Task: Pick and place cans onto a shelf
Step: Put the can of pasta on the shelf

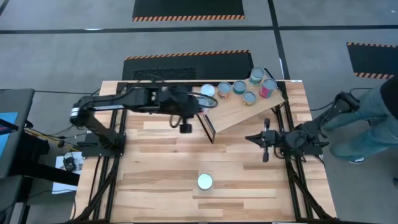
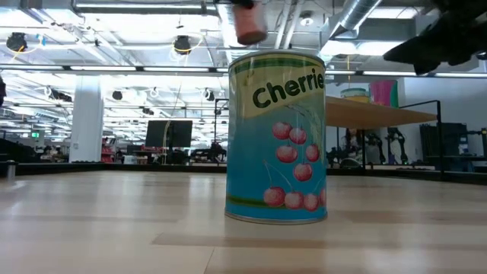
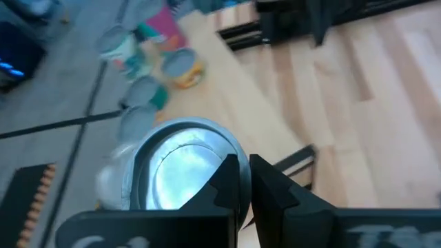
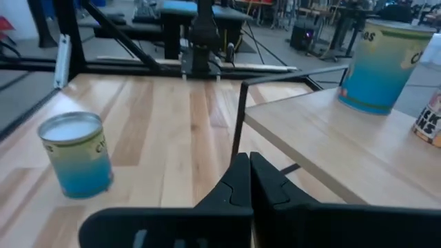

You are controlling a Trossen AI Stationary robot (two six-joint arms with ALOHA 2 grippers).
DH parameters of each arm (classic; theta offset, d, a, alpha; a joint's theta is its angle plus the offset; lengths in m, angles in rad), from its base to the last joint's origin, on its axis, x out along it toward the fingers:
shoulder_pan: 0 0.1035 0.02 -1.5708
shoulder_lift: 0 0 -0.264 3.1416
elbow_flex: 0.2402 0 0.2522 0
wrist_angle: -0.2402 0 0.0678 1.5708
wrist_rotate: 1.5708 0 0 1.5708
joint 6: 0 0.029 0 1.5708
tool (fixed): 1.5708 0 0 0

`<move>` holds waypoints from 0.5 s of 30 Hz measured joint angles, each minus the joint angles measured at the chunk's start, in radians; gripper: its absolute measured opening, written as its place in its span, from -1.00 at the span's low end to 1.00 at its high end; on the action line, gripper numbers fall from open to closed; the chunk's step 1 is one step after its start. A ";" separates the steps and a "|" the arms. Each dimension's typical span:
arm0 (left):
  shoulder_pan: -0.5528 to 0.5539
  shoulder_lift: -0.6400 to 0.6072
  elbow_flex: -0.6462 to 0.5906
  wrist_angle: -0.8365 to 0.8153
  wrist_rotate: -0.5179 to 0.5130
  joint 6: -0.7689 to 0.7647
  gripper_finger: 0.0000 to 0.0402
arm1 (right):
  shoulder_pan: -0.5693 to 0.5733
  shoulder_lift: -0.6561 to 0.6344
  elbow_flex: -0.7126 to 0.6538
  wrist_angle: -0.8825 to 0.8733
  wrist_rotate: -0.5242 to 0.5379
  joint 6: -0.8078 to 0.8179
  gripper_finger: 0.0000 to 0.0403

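Several cans (image 1: 239, 87) stand upright on the slanted plywood shelf (image 1: 249, 111) at the far right. The one at its left end has a silvery lid (image 3: 172, 172). A blue cherry-label can (image 2: 278, 137) stands on its base on the table near the front edge (image 1: 205, 182). My left gripper (image 3: 249, 186) is shut on the rim of a can. It hangs raised beside the shelf's left end (image 1: 189, 118). My right gripper (image 4: 249, 172) is shut near the table's right side (image 1: 250, 138), pointing left toward the shelf's black leg (image 4: 238, 124).
The shelf's thin black frame (image 1: 208, 127) stands between the two arms. A person in grey (image 1: 376, 115) is just beyond the table's right edge. Bare plank tabletop (image 1: 161, 162) lies around the front can.
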 joint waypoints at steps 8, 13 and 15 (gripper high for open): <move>-0.041 0.244 0.314 -0.094 0.022 -0.160 -0.98 | 0.040 -0.021 -0.001 -0.015 0.008 0.001 -0.98; -0.039 0.375 0.412 -0.088 0.015 -0.313 -0.99 | 0.040 -0.022 -0.001 -0.010 0.032 0.006 -0.98; -0.042 0.422 0.435 -0.067 0.002 -0.350 -0.99 | 0.040 -0.022 -0.001 -0.004 0.040 0.007 -0.98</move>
